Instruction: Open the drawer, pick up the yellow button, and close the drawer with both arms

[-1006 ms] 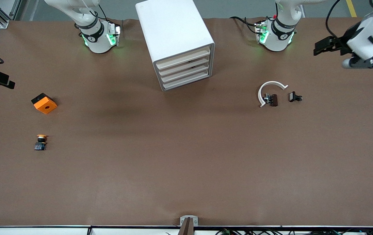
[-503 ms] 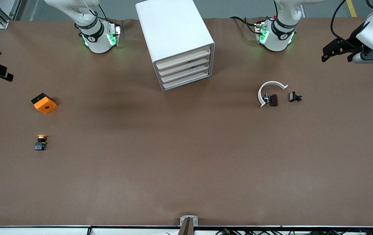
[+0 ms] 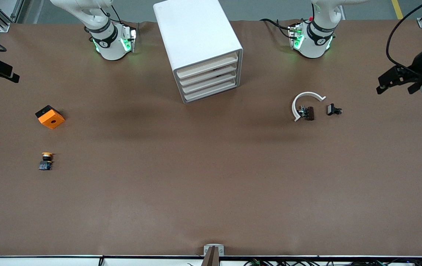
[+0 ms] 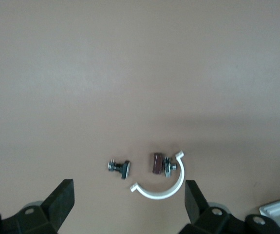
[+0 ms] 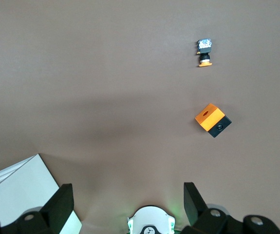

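1. No readable words, brand names or numbers show in any of the three views — nothing on the white cabinet [image 3: 200,48] at upper centre of the front view.
2. The robot bases [image 3: 109,42] at the top of the front view carry a small round dark mark on a black band — too small to read.
3. The orange block [image 3: 50,116] at the left shows a black hole, no lettering.

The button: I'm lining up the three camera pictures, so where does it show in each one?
Front view: the button lies on the table, nearer the camera than the orange block, toward the right arm's end.
Left wrist view: not in it.
Right wrist view: the button lies on bare table.
Shared landmark: the orange block beside it.
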### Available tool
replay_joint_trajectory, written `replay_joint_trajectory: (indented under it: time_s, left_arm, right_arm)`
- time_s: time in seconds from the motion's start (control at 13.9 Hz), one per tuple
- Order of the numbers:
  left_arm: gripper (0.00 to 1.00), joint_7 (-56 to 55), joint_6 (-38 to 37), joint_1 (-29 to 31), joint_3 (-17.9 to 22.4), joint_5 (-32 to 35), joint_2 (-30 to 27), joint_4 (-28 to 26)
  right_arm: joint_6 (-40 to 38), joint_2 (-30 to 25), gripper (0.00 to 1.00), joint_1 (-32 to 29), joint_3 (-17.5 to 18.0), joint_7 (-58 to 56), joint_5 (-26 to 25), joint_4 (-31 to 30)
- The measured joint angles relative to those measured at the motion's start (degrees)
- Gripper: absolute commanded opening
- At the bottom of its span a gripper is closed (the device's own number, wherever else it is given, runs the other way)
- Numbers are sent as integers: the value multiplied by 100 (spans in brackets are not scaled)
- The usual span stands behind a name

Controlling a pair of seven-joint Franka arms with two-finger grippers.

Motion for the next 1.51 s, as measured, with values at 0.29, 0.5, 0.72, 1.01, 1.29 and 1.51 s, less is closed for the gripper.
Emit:
replay_joint_trajectory:
  time_s: [0.29, 0.5, 0.72, 1.01, 1.29, 1.51]
  left_arm:
    - [100, -60, -4, -21, -23, 0, 500, 560]
    - [100, -266, -8, -61, -39, 0, 621, 678]
    - [100, -294, -14, -62, -40, 0, 626, 726]
    - [100, -294, -79, -63, -46, 0, 625, 897]
    - [100, -294, -200, -64, -73, 0, 626, 972]
    - [100, -294, -302, -65, -107, 0, 625, 1073]
  right_arm:
    - [126, -21, 100, 7, 36, -128, -98, -15]
    - [140, -32, 100, 7, 37, -131, -100, -15]
    - [151, -117, 100, 7, 37, -132, -100, -15]
    - [150, -169, 100, 7, 34, -132, -100, -34]
    - [212, -343, 100, 7, 33, -132, -100, -235]
    - [258, -485, 100, 7, 35, -134, -100, -382]
